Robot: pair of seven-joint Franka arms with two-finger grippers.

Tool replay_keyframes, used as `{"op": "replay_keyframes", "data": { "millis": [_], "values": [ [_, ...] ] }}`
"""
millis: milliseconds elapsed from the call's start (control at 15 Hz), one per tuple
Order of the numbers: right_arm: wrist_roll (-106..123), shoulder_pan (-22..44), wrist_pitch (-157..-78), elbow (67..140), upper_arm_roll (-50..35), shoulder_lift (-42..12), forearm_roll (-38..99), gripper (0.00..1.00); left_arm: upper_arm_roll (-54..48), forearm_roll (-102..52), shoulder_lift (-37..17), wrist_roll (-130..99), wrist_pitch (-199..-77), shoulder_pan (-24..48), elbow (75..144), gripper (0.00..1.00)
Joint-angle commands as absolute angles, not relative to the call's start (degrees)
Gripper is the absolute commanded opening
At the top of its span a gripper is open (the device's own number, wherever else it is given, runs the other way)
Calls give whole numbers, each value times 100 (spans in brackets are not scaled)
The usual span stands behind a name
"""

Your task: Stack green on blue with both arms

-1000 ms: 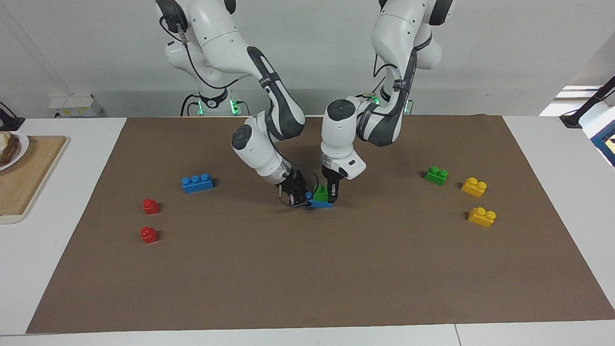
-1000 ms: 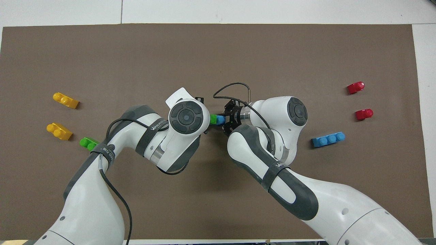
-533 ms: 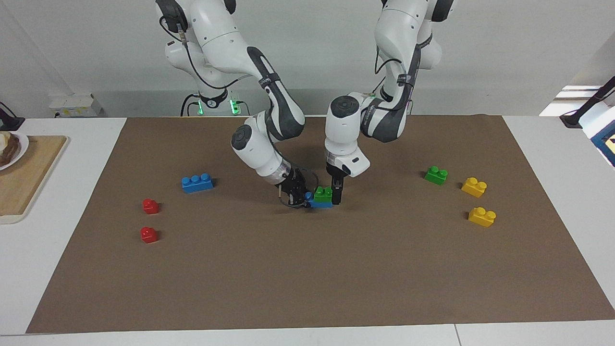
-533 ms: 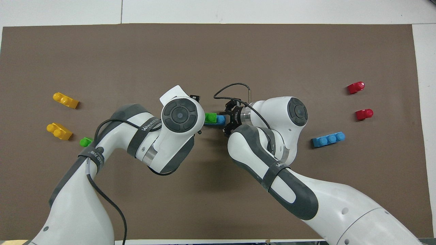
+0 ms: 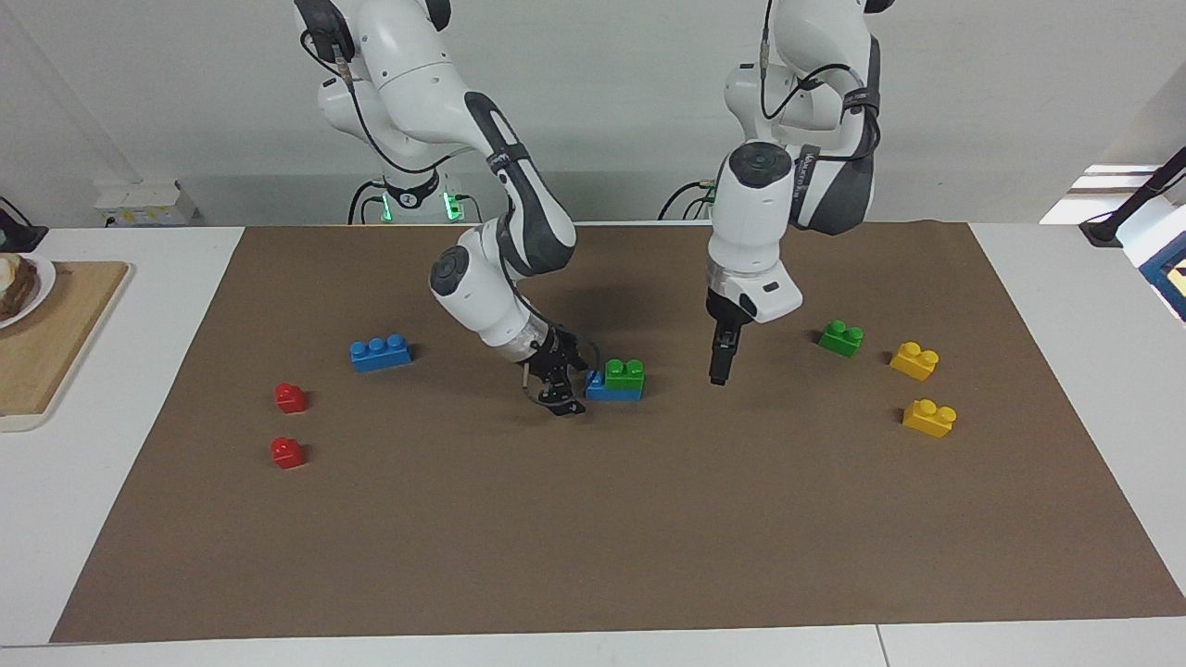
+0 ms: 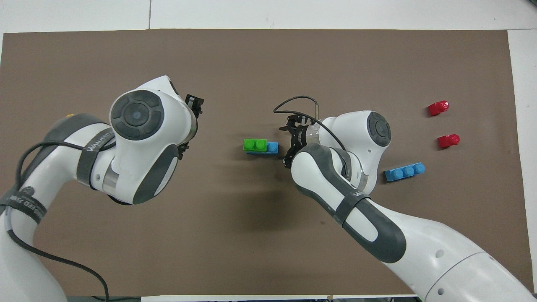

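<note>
A green brick (image 5: 624,372) sits stacked on a blue brick (image 5: 600,391) on the brown mat, mid-table; the pair also shows in the overhead view, green (image 6: 255,144) on blue (image 6: 273,147). My right gripper (image 5: 567,389) is low at the blue brick's bare end with fingers spread, just apart from it (image 6: 287,142). My left gripper (image 5: 716,376) hangs raised over bare mat between the stack and the second green brick (image 5: 841,338), holding nothing; in the overhead view it shows beside the arm's wrist (image 6: 194,102).
A second blue brick (image 5: 381,353) and two red bricks (image 5: 291,397) (image 5: 287,452) lie toward the right arm's end. Two yellow bricks (image 5: 914,360) (image 5: 929,418) lie toward the left arm's end. A wooden board (image 5: 46,333) sits off the mat.
My left gripper let go of the green brick, rose and swung away toward the left arm's end. My right gripper drew back a little from the blue brick. The stack stays on the mat.
</note>
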State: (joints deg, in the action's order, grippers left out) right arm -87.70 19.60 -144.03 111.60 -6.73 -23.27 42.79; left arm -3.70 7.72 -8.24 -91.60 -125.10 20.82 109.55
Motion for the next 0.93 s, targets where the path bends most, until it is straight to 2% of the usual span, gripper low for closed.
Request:
{"op": "replay_keyframes", "data": {
  "millis": [0, 133, 200, 600, 867],
  "values": [
    [-8377, 1382, -13661, 11057, -694, -2075, 4316, 95, -422, 765, -668, -8213, -12358, 1715, 10986, 100],
    [-8009, 1030, -13159, 10952, -677, -1934, 4159, 96, -422, 765, -642, -7274, -12227, 1417, 10881, 100],
    [-7737, 880, -13096, 10960, -685, -1847, 3940, 100, -422, 765, -642, -6703, -12086, 1293, 10837, 100],
    [-4910, 10, -12824, 10916, -686, -1398, 2420, 100, -413, 765, -475, -4196, -11602, 538, 10661, 100],
    [-2852, -421, -11824, 10162, -686, -1327, 1312, 100, -378, 476, -133, -2273, -11339, 36, 10661, 100]
  ]
}}
